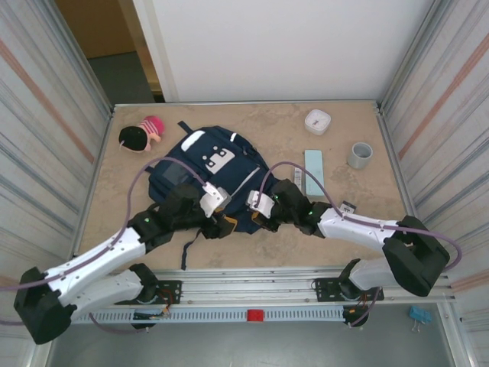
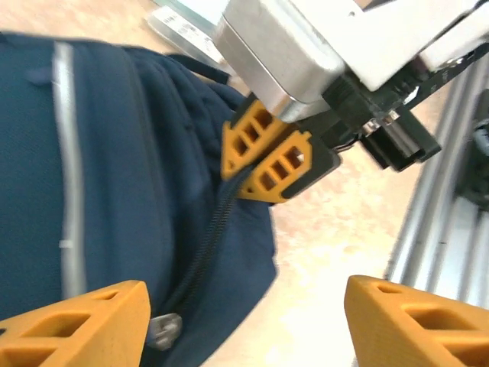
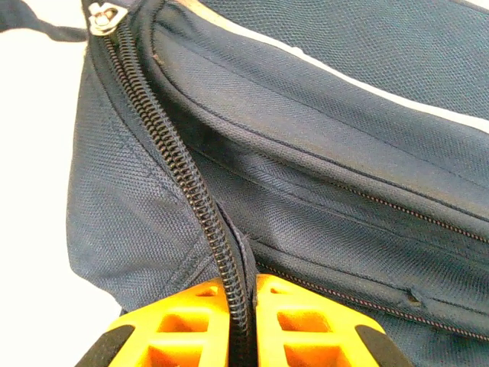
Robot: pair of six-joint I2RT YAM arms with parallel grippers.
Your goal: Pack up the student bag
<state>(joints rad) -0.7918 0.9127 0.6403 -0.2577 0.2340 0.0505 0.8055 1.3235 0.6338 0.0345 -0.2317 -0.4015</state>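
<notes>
Evidently the soft, floppy student bag (image 1: 206,164) handles best by its stiffer zipper seam (image 3: 164,145), which our right hand (image 3: 243,302) clenches while our left hand (image 2: 244,317) hangs released.

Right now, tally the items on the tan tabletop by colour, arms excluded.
Navy: 1, student bag
White: 2, round container and thin flat pack
Grey: 1, cup
Pale teal: 1, flat box
Pink and black: 1, toy
Black and white: 1, small item, too small to identify
Total: 7
</notes>
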